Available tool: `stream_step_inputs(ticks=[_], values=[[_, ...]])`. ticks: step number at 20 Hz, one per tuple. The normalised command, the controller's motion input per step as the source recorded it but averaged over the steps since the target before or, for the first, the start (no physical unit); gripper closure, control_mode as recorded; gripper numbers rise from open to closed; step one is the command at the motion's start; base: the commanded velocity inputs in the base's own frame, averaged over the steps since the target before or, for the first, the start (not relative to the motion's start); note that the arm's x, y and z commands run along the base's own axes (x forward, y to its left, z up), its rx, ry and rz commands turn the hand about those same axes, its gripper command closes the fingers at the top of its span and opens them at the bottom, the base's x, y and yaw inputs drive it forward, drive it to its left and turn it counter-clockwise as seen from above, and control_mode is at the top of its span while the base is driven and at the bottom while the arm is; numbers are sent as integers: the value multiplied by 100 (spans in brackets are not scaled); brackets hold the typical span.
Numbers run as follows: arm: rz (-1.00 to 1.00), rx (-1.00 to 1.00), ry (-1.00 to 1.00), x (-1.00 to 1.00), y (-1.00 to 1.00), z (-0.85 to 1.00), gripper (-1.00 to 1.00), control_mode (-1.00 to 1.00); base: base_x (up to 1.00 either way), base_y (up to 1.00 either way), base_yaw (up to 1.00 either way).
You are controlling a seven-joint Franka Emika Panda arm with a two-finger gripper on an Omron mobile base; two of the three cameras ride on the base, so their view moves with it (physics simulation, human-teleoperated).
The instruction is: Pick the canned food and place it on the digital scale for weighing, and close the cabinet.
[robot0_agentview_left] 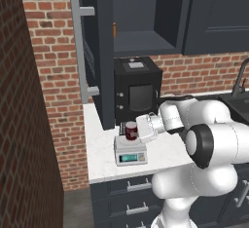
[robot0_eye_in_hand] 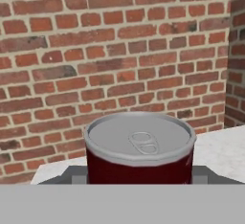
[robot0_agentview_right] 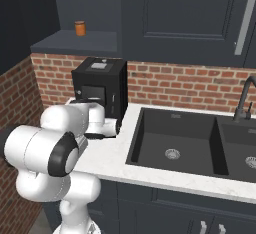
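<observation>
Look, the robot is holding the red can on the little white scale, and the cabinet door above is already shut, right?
Not quite. The cabinet door is still wide open; the left base view shows it swung out with its long grey handle facing the brick wall. The rest is right: the pincer holds the red can on the little white scale.

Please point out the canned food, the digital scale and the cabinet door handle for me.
canned food [robot0_eye_in_hand: 139,140]: hand view, on its silver lid.
digital scale [robot0_agentview_left: 130,158]: left base view, on its teal-lit display.
cabinet door handle [robot0_agentview_left: 77,47]: left base view, on the upper part of the vertical bar.
</observation>
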Motion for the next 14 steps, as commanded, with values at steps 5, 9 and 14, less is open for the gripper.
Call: stream_step_inputs(ticks=[5, 9, 14], values=[[0, 0, 0, -1, 0, 0, 100, -100, 0, 0, 0], [0, 0, 0, -32, 0, 0, 100, -100, 0, 0, 0], [0, 0, 0, -24, 0, 0, 100, -100, 0, 0, 0]])
